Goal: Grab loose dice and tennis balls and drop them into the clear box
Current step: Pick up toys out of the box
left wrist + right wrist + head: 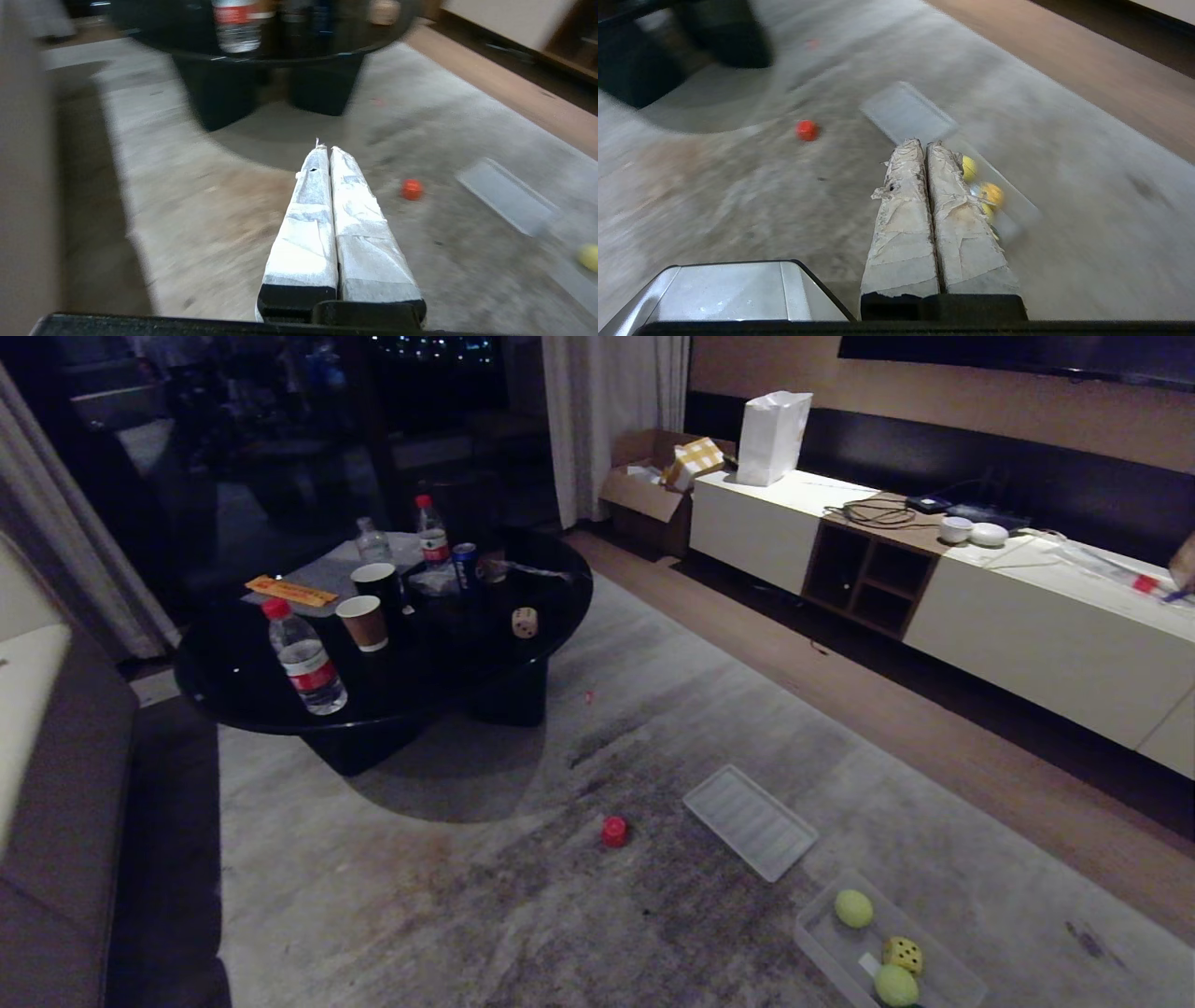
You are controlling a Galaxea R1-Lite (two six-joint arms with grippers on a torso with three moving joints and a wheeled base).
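The clear box (pixel 826 943) stands on the carpet at the lower right and holds two tennis balls (pixel 853 908) (pixel 896 985) and a yellow die (pixel 903 954). A red cylinder (pixel 613 831) lies loose on the carpet to the box's left. A beige die (pixel 525 623) rests on the black table (pixel 233 700). Neither arm shows in the head view. My left gripper (pixel 326 148) is shut and empty above the carpet, the red cylinder (pixel 411 189) off to one side. My right gripper (pixel 924 142) is also shut and empty, hovering beside the clear box (pixel 1017 200).
The flat ribbed lid (pixel 750 821) lies between the red cylinder and the box. Bottles (pixel 306 658), cups (pixel 363 622) and a can crowd the table. A sofa (pixel 56 821) runs along the left. A low white cabinet (pixel 1027 625) lines the far wall beyond a wooden floor strip.
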